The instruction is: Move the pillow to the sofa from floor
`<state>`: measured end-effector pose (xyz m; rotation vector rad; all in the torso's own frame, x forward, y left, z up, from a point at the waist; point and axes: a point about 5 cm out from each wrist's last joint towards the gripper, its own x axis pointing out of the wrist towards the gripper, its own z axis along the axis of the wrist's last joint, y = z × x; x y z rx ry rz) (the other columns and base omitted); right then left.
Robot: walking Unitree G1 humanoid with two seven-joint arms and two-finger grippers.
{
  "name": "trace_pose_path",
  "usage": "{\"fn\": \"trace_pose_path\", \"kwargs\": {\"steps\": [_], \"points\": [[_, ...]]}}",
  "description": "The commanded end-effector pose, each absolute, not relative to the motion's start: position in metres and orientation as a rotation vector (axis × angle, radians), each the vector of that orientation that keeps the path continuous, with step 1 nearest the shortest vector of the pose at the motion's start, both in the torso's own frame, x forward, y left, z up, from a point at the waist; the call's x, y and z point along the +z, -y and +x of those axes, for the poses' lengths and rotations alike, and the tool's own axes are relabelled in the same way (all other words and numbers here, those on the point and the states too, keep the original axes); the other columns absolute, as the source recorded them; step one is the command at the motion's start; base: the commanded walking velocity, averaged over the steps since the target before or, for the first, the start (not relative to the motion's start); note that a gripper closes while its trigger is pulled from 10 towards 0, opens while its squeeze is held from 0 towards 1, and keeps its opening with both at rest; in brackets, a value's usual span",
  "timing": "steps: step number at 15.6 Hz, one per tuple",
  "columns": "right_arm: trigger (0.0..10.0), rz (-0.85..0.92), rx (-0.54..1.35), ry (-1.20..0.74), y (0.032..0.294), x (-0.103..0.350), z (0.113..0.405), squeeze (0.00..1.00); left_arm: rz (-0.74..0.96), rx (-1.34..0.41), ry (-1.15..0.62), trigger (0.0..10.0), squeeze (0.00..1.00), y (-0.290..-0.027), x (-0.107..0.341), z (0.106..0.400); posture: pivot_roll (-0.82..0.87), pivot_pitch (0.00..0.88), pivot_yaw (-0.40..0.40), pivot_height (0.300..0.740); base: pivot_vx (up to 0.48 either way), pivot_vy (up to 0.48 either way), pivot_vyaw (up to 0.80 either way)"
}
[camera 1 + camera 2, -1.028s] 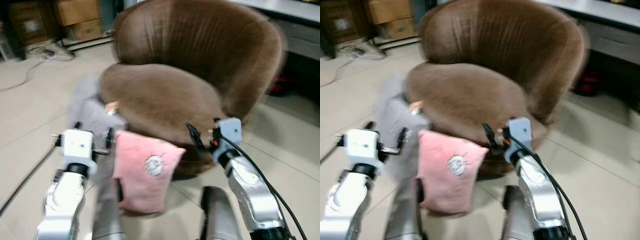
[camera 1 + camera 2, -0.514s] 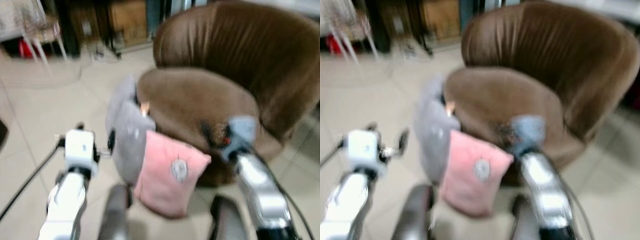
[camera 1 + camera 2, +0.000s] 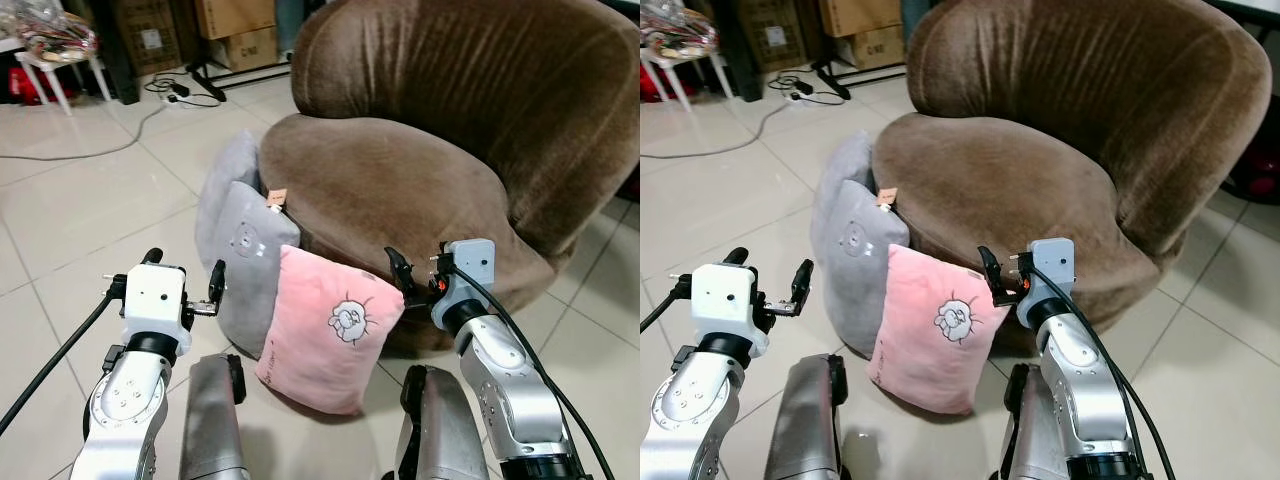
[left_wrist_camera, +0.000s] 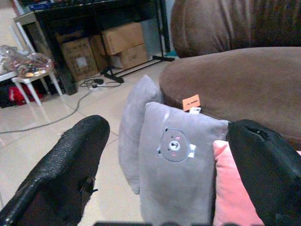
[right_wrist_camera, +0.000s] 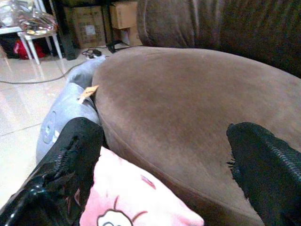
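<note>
**Against the sofa's base: pillows on the floor, both claws empty**

Against the front of the brown sofa (image 3: pixel 400 190) a pink pillow (image 3: pixel 328 330) with a small cartoon face stood tilted on the tiled floor (image 3: pixel 90 210), its top edge leaning on the sofa's base. Just beside it, toward the robot's left, a grey pillow (image 3: pixel 250 270) with a bear print leaned on the sofa too, touching the pink one, and a second grey cushion (image 3: pixel 222 185) stood behind it. The left claw (image 3: pixel 180 280) hung in the air near the grey pillow, fingers spread wide and holding nothing. The right claw (image 3: pixel 418 275) hovered over the pink pillow's upper corner by the seat's edge, also spread and empty. Cardboard boxes (image 3: pixel 235 30) and a cable (image 3: pixel 100 150) lay farther back
</note>
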<state>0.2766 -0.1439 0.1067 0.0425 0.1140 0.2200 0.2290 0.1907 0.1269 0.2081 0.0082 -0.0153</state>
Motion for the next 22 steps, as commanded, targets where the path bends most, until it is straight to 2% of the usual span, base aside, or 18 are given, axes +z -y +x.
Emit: {"fn": "trace_pose_path", "kwargs": {"steps": [1, 7, 11, 14, 22], "points": [[10.0, 0.041, 0.21, -0.107, 0.1457, 0.1093, 0.2763, 0.0, 0.198, -0.044, 0.013, 10.0, 0.0, -0.1873, 0.1303, 0.2303, -0.01, 0.0, -0.033, 0.436, 0.0, 0.0, 0.0], [10.0, 0.037, 0.209, -0.101, 0.1443, 0.1107, 0.2776, 0.0, 0.191, -0.05, 0.017, 10.0, 0.0, -0.1879, 0.1312, 0.2312, -0.01, 0.0, -0.031, 0.436, 0.309, 0.0, 0.0], [10.0, -0.046, 0.236, -0.086, 0.1412, 0.1125, 0.2776, 0.0, 0.192, -0.056, 0.021, 10.0, 0.0, -0.1877, 0.1315, 0.2319, -0.01, 0.0, -0.028, 0.436, 0.321, 0.0, 0.2], [10.0, 0.013, 0.233, -0.084, 0.1401, 0.1121, 0.2774, 0.0, 0.194, -0.057, 0.023, 10.0, 0.0, -0.1874, 0.1318, 0.2328, -0.01, 0.0, -0.025, 0.436, 0.305, 0.0, 0.27], [10.0, 0.006, 0.225, -0.1, 0.1415, 0.1117, 0.2829, 0.0, 0.225, -0.093, -0.006, 10.0, 0.0, -0.1876, 0.1288, 0.236, -0.02, 0.0, -0.021, 0.436, 0.0, 0.0, 0.0]]}}
